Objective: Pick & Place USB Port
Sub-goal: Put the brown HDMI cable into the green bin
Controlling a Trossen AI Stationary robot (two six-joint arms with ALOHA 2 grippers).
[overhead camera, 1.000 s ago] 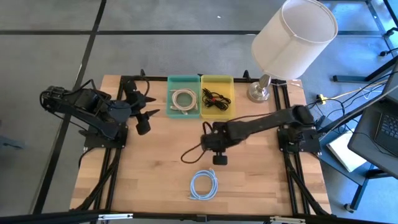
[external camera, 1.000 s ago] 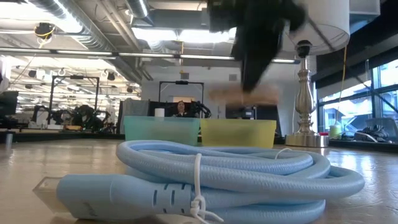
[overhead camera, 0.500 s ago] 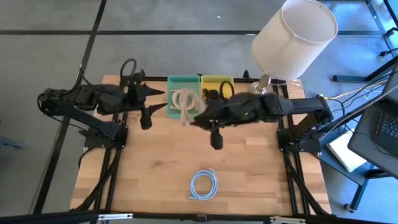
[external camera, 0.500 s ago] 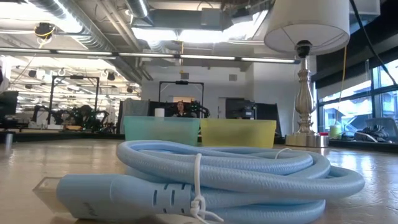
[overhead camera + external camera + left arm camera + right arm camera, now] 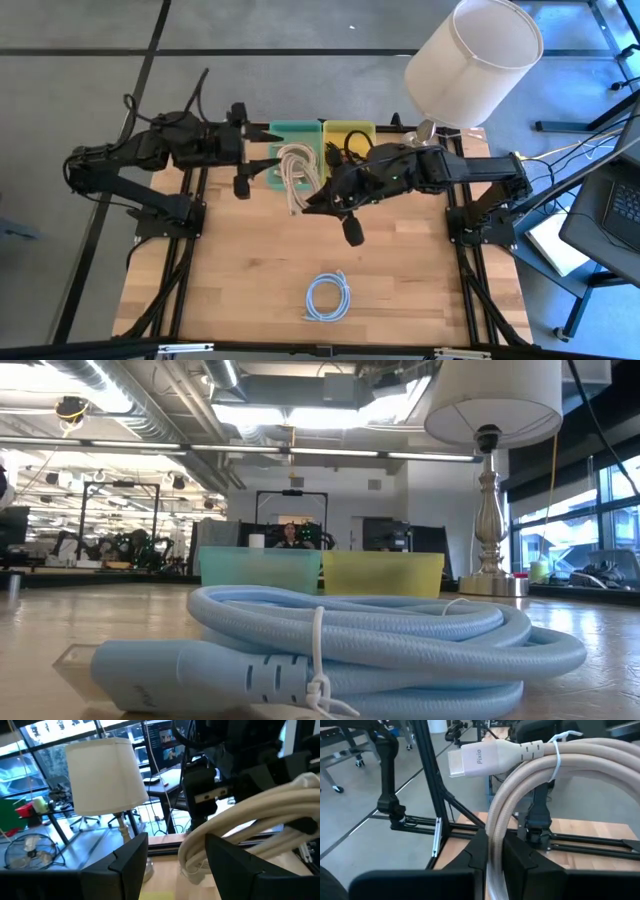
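A beige coiled USB cable (image 5: 295, 172), tied with a white zip tie (image 5: 555, 747), is in my shut right gripper (image 5: 312, 195) over the near edge of the teal bin (image 5: 280, 128). Its plug (image 5: 480, 757) sticks out of the coil. My left gripper (image 5: 262, 168) is open and empty just left of the coil, which shows beyond its fingers in the left wrist view (image 5: 250, 820). A light-blue coiled cable (image 5: 327, 297) lies flat on the table near the front edge and fills the low view (image 5: 350, 640). My right gripper pinches several strands of the beige coil (image 5: 496, 832) between its two fingers, on the side of the loop away from the plug. The fingers lie across the strands. The coil is lifted clear of bin and table.
A yellow bin (image 5: 362, 128) with a black cable (image 5: 345, 152) stands right of the teal bin at the far edge. A lamp with a white shade (image 5: 475, 60) stands at the far right corner. Bare wood lies between the bins and the blue cable.
My right gripper has gone from low over the table's middle up and toward the teal bin, and still holds the beige coil, lifted clear. My left gripper has swung toward the far edge and toward the teal bin.
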